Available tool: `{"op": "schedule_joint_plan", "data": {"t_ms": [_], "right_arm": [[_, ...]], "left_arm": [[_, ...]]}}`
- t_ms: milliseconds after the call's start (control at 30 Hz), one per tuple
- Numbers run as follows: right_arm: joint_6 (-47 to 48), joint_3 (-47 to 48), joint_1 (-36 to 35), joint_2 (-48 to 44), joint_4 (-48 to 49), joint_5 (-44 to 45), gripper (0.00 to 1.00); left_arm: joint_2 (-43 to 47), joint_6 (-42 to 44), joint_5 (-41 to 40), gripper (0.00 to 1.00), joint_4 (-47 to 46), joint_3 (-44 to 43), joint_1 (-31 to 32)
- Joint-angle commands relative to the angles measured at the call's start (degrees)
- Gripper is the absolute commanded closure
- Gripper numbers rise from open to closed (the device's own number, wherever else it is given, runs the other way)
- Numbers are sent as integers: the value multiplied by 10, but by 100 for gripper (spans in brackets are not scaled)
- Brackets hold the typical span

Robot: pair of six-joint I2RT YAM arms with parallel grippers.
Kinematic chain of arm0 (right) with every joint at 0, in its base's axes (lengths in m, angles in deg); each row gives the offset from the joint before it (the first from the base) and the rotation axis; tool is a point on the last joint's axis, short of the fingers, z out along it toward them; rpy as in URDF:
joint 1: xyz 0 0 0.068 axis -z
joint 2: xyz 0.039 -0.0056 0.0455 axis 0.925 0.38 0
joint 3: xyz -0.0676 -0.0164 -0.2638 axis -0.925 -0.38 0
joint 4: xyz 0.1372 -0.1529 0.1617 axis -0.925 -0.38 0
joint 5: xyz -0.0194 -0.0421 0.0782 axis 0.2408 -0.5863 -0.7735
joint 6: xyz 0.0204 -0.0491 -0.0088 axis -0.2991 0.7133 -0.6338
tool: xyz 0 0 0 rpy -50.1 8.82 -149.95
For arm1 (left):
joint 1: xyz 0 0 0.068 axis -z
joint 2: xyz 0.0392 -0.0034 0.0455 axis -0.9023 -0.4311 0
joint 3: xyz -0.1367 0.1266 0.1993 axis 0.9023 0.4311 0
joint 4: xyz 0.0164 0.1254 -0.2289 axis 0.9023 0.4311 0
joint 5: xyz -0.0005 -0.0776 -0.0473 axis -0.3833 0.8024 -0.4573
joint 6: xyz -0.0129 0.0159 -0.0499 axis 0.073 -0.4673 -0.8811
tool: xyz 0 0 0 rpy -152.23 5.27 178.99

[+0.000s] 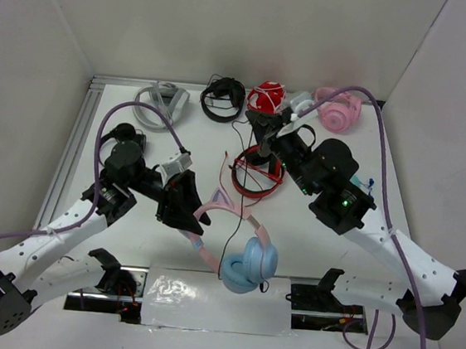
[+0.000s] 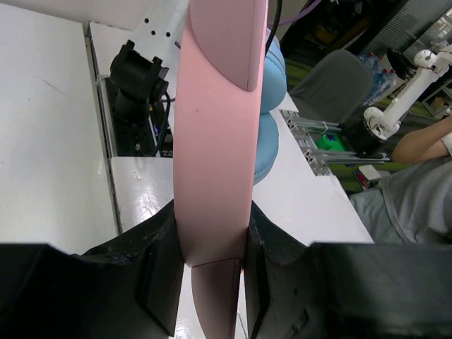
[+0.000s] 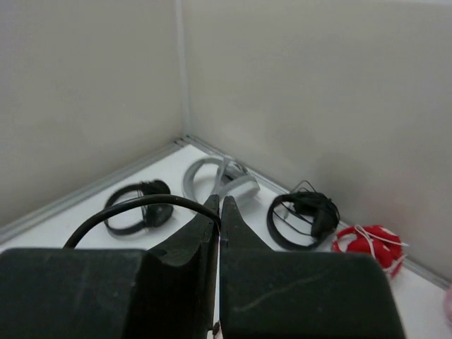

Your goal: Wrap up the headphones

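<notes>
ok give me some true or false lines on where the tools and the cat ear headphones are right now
1. The left tool is clamped on the pink headband. True.
2. The right tool stands wide open. False: it is shut, pinching the thin black cable.
3. The blue ear cups lie against the far wall. False: they are at the near side, well away from that wall.
4. The grey headphones lie left of the black pair in the top view. True.
</notes>
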Motion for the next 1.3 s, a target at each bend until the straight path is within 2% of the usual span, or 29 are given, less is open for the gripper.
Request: {"op": "schedule_joint_plan", "data": {"t_ms": [0, 33, 133, 233, 400, 667, 733, 767, 867, 967, 1133, 1267], "right_arm": [[-87, -46, 37, -44, 159, -48, 100], [-102, -63, 48, -52, 204, -53, 100], [-157, -103, 85, -72, 242, -47, 100], [-182, -124, 121, -85, 234, -15, 100], [-262, -179, 232, -114, 224, -46, 100], [-312, -257, 295, -142, 231, -64, 100], [-312, -258, 299, -139, 229, -86, 100], [-309, -250, 299, -126, 206, -117, 100], [-289, -222, 280, -81, 167, -137, 100], [-271, -223, 233, -28, 168, -107, 100], [-279, -229, 220, 33, 184, -70, 100], [-282, -205, 212, 90, 169, -97, 100]], "left_arm": [[5, -23, 43, 100, -65, -4, 3], [7, -24, 45, 100, -67, -2, 4], [17, -24, 53, 100, -70, 1, 4], [32, -25, 68, 100, -76, 9, 6], [71, -19, 59, 100, -66, 16, 6], [106, -3, 33, 100, -20, 2, 7], [109, -8, 39, 100, -30, 3, 7], [109, -11, 40, 100, -34, 3, 7], [107, -25, 52, 100, -58, 2, 7], [103, -41, 72, 100, -96, -3, 7], [100, -30, 74, 100, -79, -33, 7], [98, -43, 79, 100, -100, -40, 9]]}}
